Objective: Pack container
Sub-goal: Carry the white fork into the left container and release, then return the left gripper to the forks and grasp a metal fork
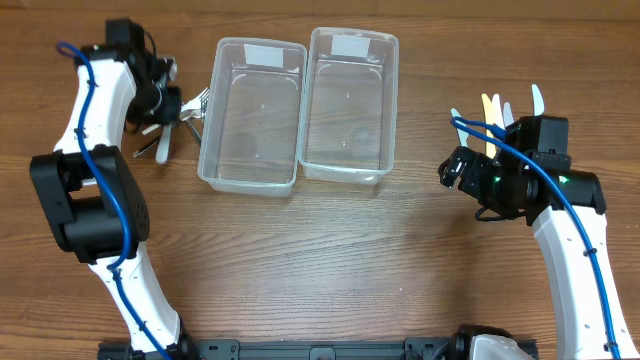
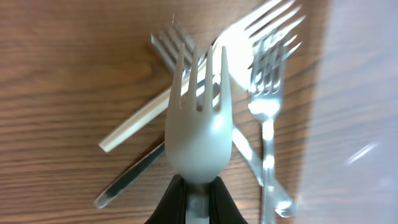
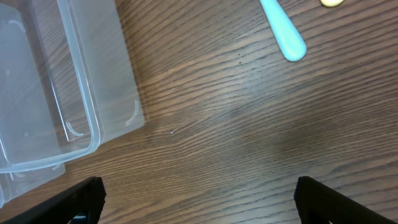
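robot lab workbench
wood-grain table (image 1: 400, 260), white left arm (image 1: 95, 110) and right arm (image 1: 565, 248) with blue cables, clear tubs (image 1: 247, 182) between left claw (image 1: 170, 100) and right claw (image 1: 455, 170), fork (image 2: 198, 130) at the left one's tip

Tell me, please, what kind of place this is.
Probably a robot test bench for packing cutlery: a wood-grain table, two clear tubs side by side, and loose forks beside them.

Two tubs mid-table, cutlery on either side
The left tub (image 1: 247, 186) touches the right tub (image 1: 345, 174) side to side; forks (image 1: 192, 105) lie crossed just left of them, one fork (image 2: 198, 124) above the pile; utensils (image 1: 492, 112) lie well right on the table (image 1: 330, 270)
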Robot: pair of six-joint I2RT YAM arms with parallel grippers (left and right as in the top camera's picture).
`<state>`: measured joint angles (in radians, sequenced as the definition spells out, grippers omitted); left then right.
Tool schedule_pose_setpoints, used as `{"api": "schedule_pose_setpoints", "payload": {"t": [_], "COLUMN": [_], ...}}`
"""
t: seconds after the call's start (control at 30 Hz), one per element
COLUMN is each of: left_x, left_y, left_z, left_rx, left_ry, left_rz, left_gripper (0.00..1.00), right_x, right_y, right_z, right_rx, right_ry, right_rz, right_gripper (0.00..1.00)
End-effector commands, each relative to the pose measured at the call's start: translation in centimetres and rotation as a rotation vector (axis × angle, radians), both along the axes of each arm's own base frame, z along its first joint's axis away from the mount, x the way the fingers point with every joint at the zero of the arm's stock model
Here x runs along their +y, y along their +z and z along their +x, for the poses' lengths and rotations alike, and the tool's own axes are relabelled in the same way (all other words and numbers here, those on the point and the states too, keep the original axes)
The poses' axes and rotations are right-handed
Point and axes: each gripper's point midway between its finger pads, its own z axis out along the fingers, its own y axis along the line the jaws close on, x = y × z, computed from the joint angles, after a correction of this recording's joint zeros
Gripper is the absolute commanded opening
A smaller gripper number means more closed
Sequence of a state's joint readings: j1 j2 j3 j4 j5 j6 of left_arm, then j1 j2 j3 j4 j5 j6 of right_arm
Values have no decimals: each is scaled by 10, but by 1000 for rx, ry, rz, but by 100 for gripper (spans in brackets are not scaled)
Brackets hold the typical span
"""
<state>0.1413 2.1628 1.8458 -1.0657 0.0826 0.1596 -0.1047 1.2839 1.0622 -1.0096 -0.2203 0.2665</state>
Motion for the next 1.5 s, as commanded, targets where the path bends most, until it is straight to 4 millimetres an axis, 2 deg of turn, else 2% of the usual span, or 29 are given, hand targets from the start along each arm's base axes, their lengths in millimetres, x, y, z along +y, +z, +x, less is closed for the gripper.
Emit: {"api": "schedule_pose_setpoints", "payload": {"t": [0.0, 0.2, 0.27, 0.33, 0.43, 0.5, 0.6, 0.7, 0.77, 0.8, 0.87, 0.9, 1.03, 1.13, 1.27, 1.37, 1.47], "left_x": [-23, -72, -93, -110, -132, -148, -173, -186, -190, -190, -189, -188, -178, -158, -119, -91, -70], "left_y": [52, 124, 137, 140, 125, 106, 68, 37, 28, 28, 34, 39, 63, 81, 103, 102, 99], "left_z": [22, 38, 42, 46, 52, 52, 48, 42, 41, 42, 43, 44, 44, 43, 43, 37, 33], "left_rx": [-105, -238, -277, -300, -292, -263, -195, -133, -117, -120, -139, -149, -176, -187, -209, -169, -137], "left_ry": [-47, -131, -145, -147, -127, -150, -196, -224, -240, -249, -278, -299, -364, -372, -437, -538, -570], "left_rz": [-4, -6, -18, -33, -65, -86, -90, -65, -57, -54, -47, -41, -13, 48, 174, 256, 263], "left_gripper": [4, 4, 4, 4, 4, 4, 4, 4, 19, 23, 42, 48, 61, 62, 49, 49, 54], "right_x": [-4, -3, -3, -3, -3, -3, -3, -3, -3, -3, -3, -3, -3, -3, -3, -3, -3], "right_y": [12, 12, 12, 12, 12, 12, 12, 12, 11, 10, 10, 10, 10, 10, 10, 10, 10], "right_z": [7, 7, 7, 6, 6, 6, 6, 6, 4, 3, 2, 2, 2, 2, 2, 2, 3], "right_rx": [-38, -36, -35, -34, -32, -32, -31, -30, -23, -20, -15, -14, -15, -16, -16, -16, -17], "right_ry": [-15, -28, -28, -28, -28, -28, -28, -28, -28, -28, -28, -28, -28, -28, -28, -28, -28], "right_rz": [-10, -3, -3, -3, -3, -3, -3, -3, -2, -2, -2, -2, -2, -2, -2, -2, -2], "right_gripper": [100, 100, 100, 100, 100, 100, 100, 100, 100, 100, 100, 100, 100, 100, 100, 100, 100]}}
